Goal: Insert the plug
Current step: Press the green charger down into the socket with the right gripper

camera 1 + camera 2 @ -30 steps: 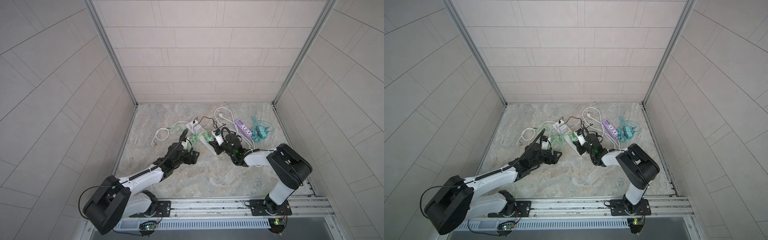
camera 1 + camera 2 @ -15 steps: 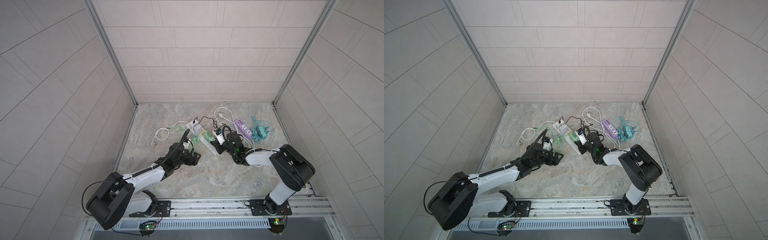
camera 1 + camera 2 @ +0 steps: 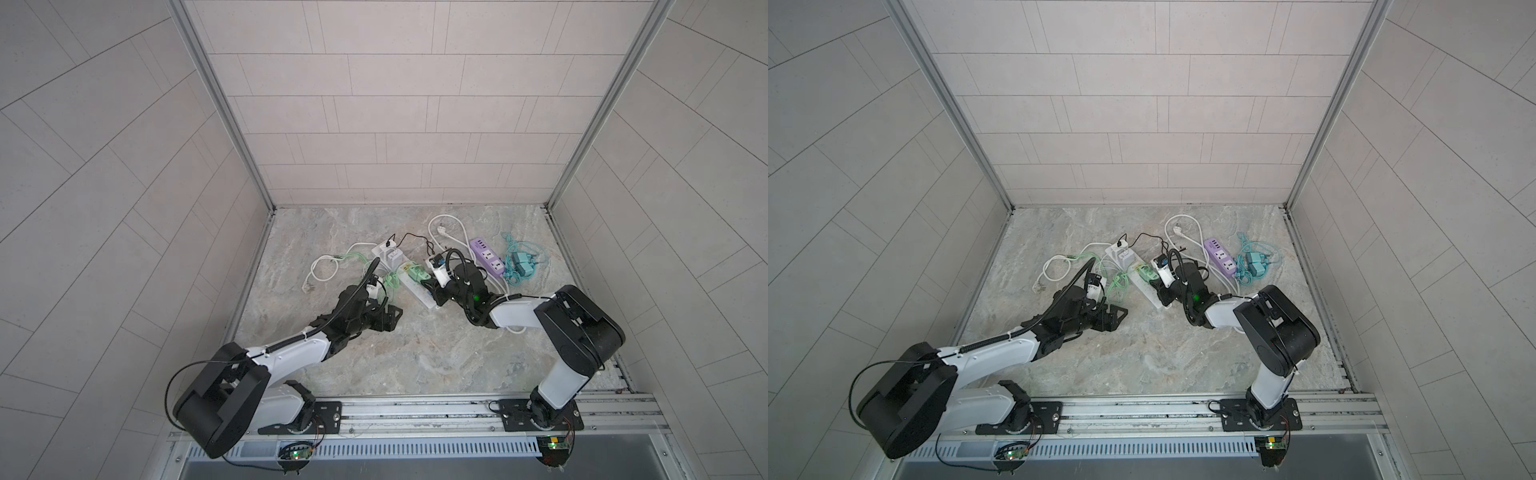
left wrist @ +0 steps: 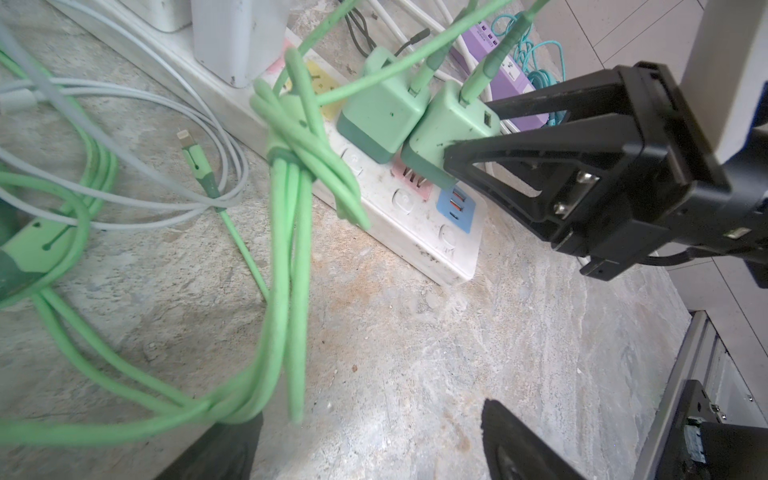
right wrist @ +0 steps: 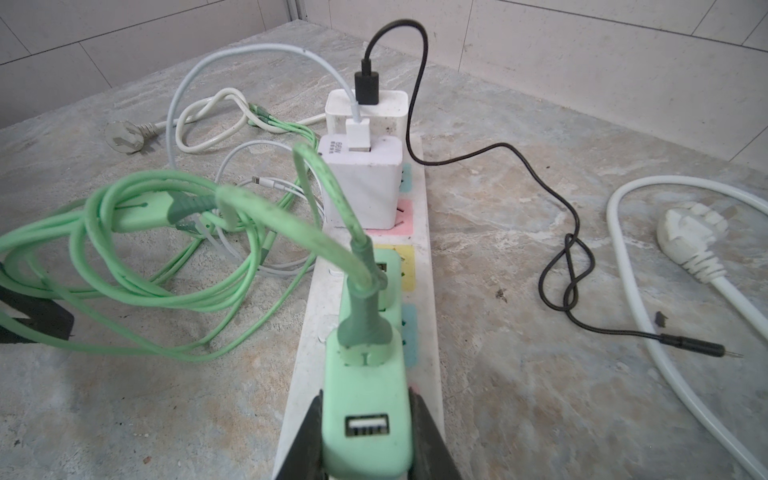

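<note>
My right gripper (image 5: 365,401) is shut on a light green plug (image 5: 365,415), a charger block with a USB port and a green cable on top. It holds the plug on the white power strip (image 5: 422,232), with the dark base at a pink socket (image 4: 411,178); the prongs are hidden. A matching green charger (image 4: 382,120) sits plugged in right beside it. In both top views the right gripper (image 3: 432,289) (image 3: 1160,286) is at the near end of the strip (image 3: 409,282). My left gripper (image 3: 388,320) (image 4: 374,436) is open and empty over bare floor, left of the strip.
A bundle of green cables (image 4: 291,187) lies between my left gripper and the strip. Two white chargers (image 5: 365,183) fill the strip's far end. A purple strip (image 3: 486,259), a teal charger with cable (image 3: 521,264), a white plug (image 5: 690,232) and a black cable (image 5: 565,266) lie to the right.
Almost nothing. The left gripper has edged slightly toward the front, still open. The right gripper keeps its hold on the plug at the strip.
</note>
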